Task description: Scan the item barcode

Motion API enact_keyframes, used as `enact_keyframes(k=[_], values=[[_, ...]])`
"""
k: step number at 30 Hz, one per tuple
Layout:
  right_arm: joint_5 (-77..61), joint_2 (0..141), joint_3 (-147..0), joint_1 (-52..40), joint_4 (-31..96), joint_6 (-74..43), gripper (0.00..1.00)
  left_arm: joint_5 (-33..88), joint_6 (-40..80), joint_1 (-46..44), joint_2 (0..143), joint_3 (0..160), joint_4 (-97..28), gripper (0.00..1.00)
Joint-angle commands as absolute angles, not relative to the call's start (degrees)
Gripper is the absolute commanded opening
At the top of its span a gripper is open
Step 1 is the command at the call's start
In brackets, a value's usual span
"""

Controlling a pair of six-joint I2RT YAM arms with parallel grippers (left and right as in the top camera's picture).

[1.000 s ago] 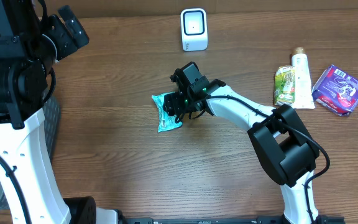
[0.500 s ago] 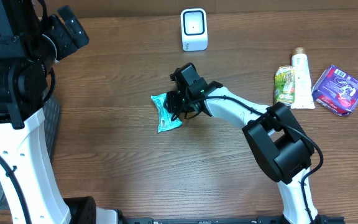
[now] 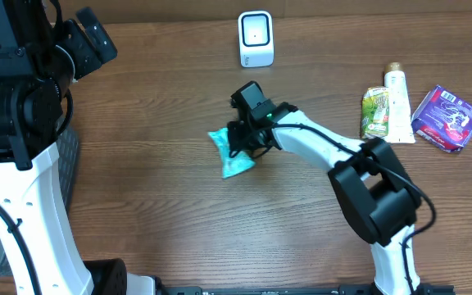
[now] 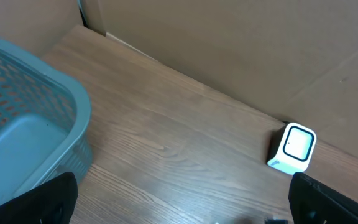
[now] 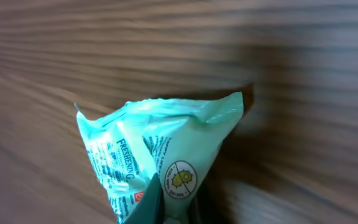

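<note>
Right gripper pinched shut on crinkled mint-green printed plastic packet, close to brown wooden table; left gripper, well apart, spread wide, empty.

We count one packet at the right end effector, one scanner beyond it, and off to its right one pouch, one tube and one purple pack. Below the left end effector we count one basket. That makes two end effectors.
</note>
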State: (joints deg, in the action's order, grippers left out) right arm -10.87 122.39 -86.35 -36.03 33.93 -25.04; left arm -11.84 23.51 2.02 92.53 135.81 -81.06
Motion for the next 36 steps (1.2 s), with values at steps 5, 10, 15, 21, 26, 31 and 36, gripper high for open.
enact_keyframes(k=[5, 10, 15, 21, 26, 31, 36], values=[[18.15, 115.31, -87.61, -34.96, 40.8, -22.02, 0.04, -12.58, 22.24, 2.24, 92.88, 136.16, -81.06, 0.99], [15.94, 116.01, -86.37, -33.56, 40.62, -22.06, 0.04, -12.58, 22.24, 2.24, 92.88, 136.16, -81.06, 1.0], [11.7, 115.74, -86.65, -30.92, 41.39, -22.31, 0.36, -12.58, 22.24, 2.24, 92.88, 136.16, -81.06, 1.0], [7.07, 115.13, -92.53, -27.07, 48.21, -20.14, 0.57, -12.6, 22.24, 2.24, 92.88, 136.16, -81.06, 1.0], [0.49, 115.13, -96.14, -26.59, 51.55, -17.52, 0.04, -12.58, 22.24, 2.24, 92.88, 136.16, -81.06, 0.99], [-2.07, 115.98, -94.02, -27.7, 49.54, -20.21, 0.04, -12.45, 22.24, 2.24, 92.88, 136.16, -81.06, 1.0], [-2.72, 118.8, -92.95, -28.25, 48.97, -22.72, 0.04, -12.45, 22.24, 2.24, 92.88, 136.16, -81.06, 1.0]])
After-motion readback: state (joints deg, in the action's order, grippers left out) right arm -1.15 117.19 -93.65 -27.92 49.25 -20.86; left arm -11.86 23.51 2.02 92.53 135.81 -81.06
